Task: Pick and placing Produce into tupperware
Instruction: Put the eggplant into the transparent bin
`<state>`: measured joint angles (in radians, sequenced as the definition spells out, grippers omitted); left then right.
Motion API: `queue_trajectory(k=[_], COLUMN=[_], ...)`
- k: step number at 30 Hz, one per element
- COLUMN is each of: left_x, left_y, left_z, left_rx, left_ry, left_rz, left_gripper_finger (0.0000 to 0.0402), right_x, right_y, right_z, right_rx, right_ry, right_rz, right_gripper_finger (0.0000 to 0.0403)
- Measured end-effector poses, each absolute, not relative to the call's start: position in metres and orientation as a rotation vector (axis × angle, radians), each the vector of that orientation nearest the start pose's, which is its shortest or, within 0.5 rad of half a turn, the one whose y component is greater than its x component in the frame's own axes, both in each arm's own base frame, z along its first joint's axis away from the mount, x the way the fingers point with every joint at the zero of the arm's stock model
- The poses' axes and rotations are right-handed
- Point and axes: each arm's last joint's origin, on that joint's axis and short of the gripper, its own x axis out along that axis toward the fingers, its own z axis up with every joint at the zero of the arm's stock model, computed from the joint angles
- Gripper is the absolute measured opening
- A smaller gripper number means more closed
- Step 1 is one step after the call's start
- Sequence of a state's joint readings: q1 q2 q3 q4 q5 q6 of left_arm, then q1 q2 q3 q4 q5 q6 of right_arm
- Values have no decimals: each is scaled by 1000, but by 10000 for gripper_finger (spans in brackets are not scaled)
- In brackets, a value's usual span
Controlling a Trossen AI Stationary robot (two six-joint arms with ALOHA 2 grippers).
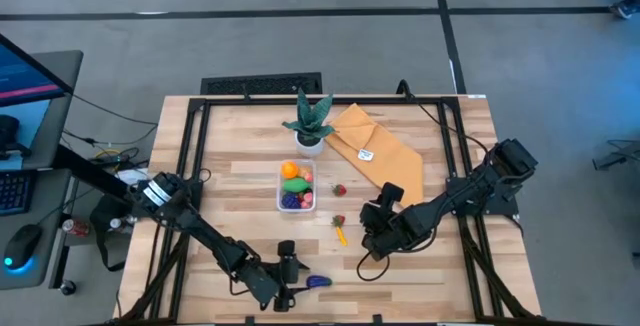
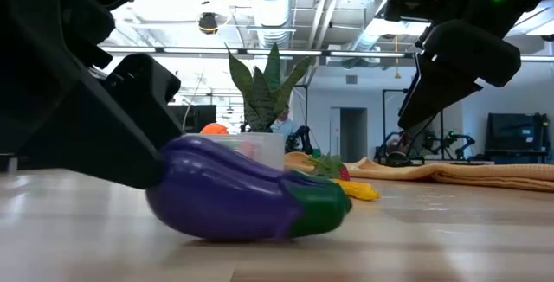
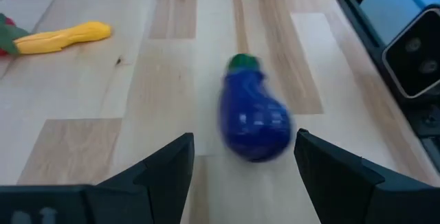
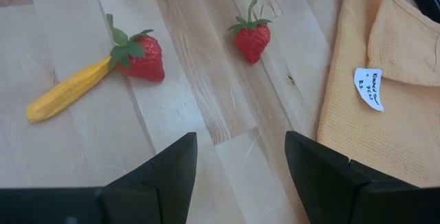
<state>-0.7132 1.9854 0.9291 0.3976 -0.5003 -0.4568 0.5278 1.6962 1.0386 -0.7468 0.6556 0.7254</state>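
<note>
A purple toy eggplant with a green cap point(image 3: 253, 117) lies on its side on the wooden table near the front edge point(image 1: 318, 281). My left gripper point(image 3: 244, 145) is open, low over the table, and the eggplant's rounded end lies between its fingertips with a gap on each side. The clear tupperware point(image 1: 295, 186) stands mid-table with several produce pieces in it. Two red strawberries point(image 4: 141, 58) point(image 4: 252, 38) and a yellow piece point(image 4: 69, 90) lie on the table. My right gripper point(image 4: 240, 148) hangs open above them, holding nothing.
A green-leafed plant in a white pot point(image 1: 308, 121) stands behind the tupperware. A mustard-yellow cloth with a white tag point(image 1: 375, 146) lies at the far right of the centre. The black frame rail point(image 3: 357, 18) runs along the table's edges.
</note>
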Motion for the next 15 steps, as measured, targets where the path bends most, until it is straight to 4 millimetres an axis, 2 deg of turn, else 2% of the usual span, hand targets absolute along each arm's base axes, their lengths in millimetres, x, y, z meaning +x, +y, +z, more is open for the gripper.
queue_trajectory(k=[6, 12, 15], left_x=[293, 300, 305], left_y=[-232, -238, -236], left_z=[105, 91, 90], left_rx=[-73, 27, 21], left_ry=[566, 574, 562], left_rz=[-81, -154, -188], left_gripper_finger=[242, 242, 242], right_x=[267, 267, 267], right_y=[135, 135, 135], right_z=[174, 174, 174], right_rx=[-141, -141, -138], right_ry=[1023, 1023, 1021], right_rz=[-499, -499, -498], right_gripper_finger=[214, 214, 214])
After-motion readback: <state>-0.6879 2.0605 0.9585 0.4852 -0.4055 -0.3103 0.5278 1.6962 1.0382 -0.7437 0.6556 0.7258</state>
